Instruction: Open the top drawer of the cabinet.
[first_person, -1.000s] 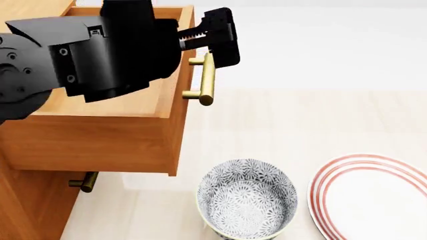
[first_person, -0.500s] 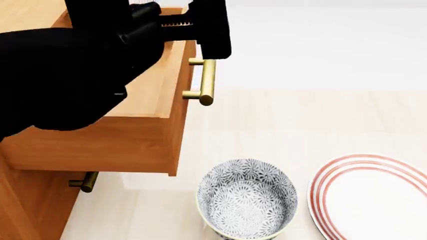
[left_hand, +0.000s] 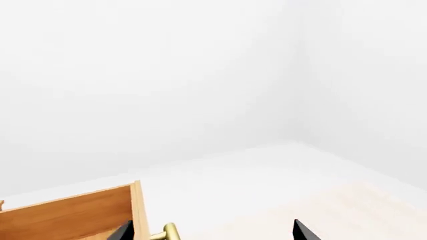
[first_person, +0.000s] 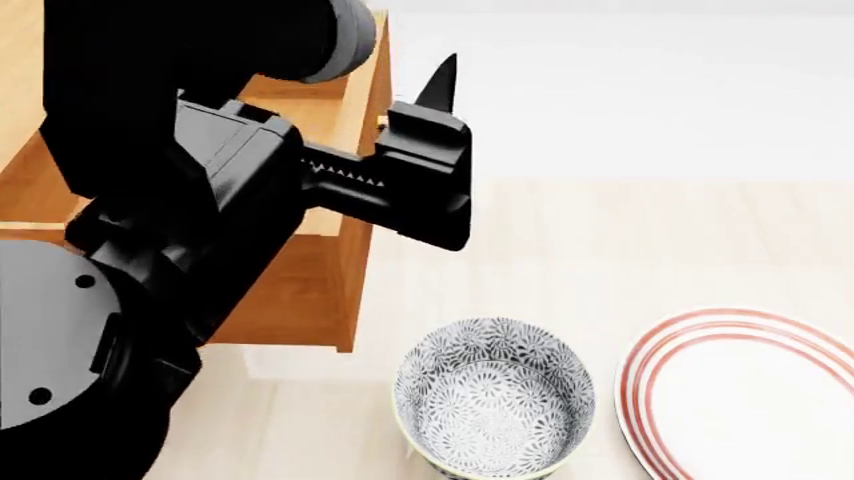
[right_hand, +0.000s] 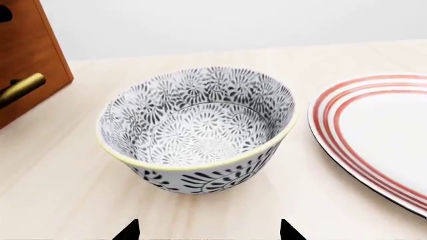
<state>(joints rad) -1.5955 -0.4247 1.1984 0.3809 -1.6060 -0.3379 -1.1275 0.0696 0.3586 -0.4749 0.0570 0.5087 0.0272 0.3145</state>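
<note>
The top drawer (first_person: 287, 295) stands pulled out from the cabinet (first_person: 16, 90), and my left arm covers most of it in the head view. In the left wrist view the drawer's front edge (left_hand: 137, 210) and the end of its brass handle (left_hand: 169, 233) show just past my left gripper (left_hand: 213, 237). That gripper is open, with the handle close to one fingertip (left_hand: 124, 233) and untouched. My right gripper (right_hand: 208, 236) is open low over the floor in front of the patterned bowl (right_hand: 197, 130), holding nothing.
A patterned bowl (first_person: 494, 405) sits on the floor right of the cabinet, and a red-rimmed plate (first_person: 741, 400) lies beside it. A lower drawer's brass handle (right_hand: 20, 89) sticks out from the cabinet (right_hand: 33, 55) near the bowl.
My left arm has swung up and back toward the head camera, and its gripper has come off the handle. It now hides the handle in the head view. The drawer stays pulled out.
</note>
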